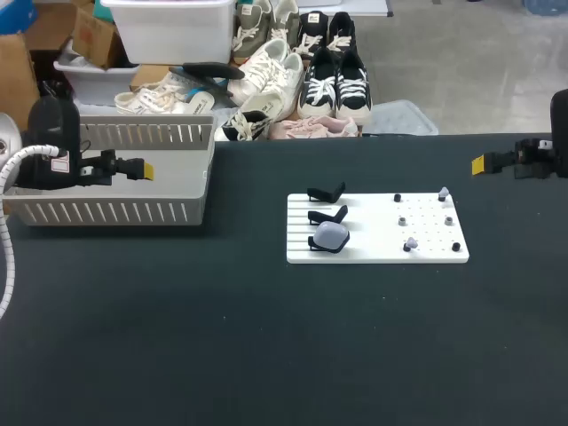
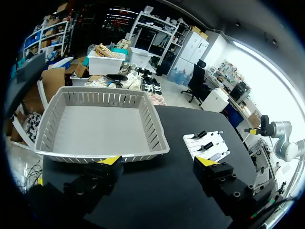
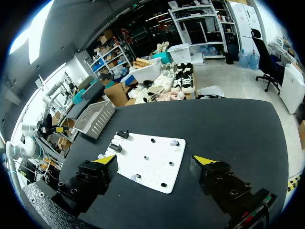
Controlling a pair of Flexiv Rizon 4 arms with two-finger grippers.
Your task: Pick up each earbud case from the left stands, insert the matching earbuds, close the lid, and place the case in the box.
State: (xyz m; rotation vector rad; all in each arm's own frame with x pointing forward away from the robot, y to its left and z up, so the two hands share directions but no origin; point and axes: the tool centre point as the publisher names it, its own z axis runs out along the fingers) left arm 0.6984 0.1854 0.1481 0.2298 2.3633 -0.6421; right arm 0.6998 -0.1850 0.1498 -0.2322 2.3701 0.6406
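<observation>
**Both jaws apart, empty**

Your left gripper, jaws apart, hangs by the grey slatted plastic box at the table's left rear. The rounded pale-grey earbud case sits on the white board's front-left corner. Your right gripper, jaws apart, hangs at the table's right edge.

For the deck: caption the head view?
One earbud case on the board's near stand; left tool by the box, right tool at right edge.

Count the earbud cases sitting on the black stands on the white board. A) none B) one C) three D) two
B: a single earbud case sits on the near stand, the one closest to the robot, while the middle stand and the far stand are bare.
</observation>
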